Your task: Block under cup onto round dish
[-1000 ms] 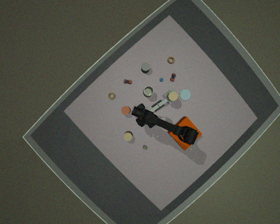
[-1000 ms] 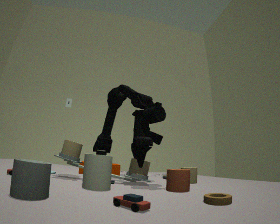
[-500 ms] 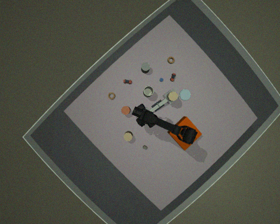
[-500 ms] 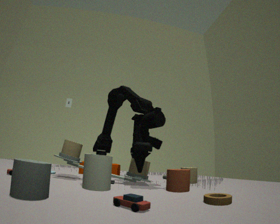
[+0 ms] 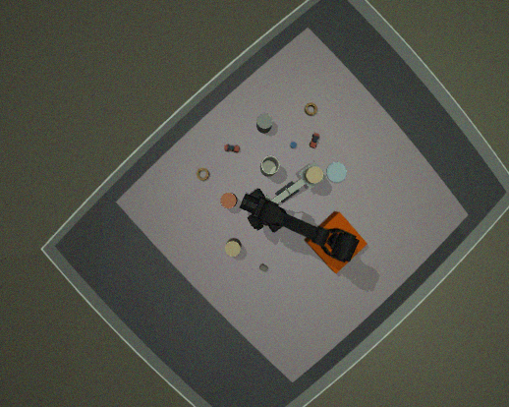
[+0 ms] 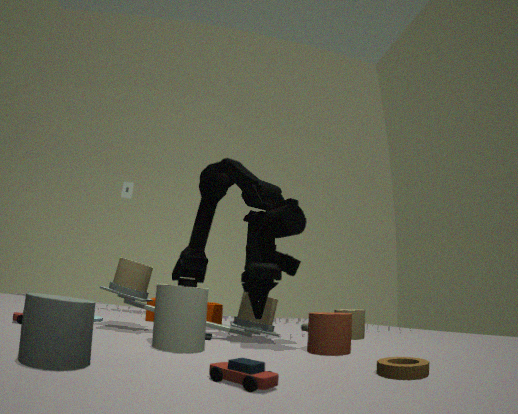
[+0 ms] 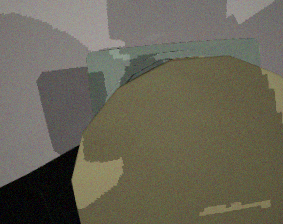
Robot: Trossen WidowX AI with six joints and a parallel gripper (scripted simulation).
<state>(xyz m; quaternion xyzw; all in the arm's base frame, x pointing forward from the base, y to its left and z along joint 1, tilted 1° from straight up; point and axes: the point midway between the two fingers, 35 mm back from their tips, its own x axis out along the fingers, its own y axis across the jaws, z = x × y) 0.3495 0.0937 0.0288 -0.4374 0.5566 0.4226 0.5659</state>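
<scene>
The balance (image 5: 281, 196) (image 6: 218, 326) is tilted. One tan cup (image 6: 269, 311) (image 7: 177, 135) stands on its low end, hidden under the arm in the top view. The other tan cup (image 5: 314, 175) (image 6: 133, 276) stands on the raised end. My gripper (image 6: 258, 315) points down and is shut on the low-end cup, which still sits at its holder, tilted with the beam. In the wrist view the cup's top fills much of the picture, with a dark finger at its left. The pale blue round dish (image 5: 336, 172) lies beside the raised end, with no cup above it. An orange block is visible under the arm.
A pale hollow cylinder (image 5: 270, 165) (image 6: 180, 320) stands beside the beam. An orange-red cylinder (image 5: 228, 201) (image 6: 329, 333) is near the gripper. A tan cylinder (image 5: 233, 249), a grey cylinder (image 5: 264, 122), toy cars, rings and a small blue object (image 5: 293, 145) stand around.
</scene>
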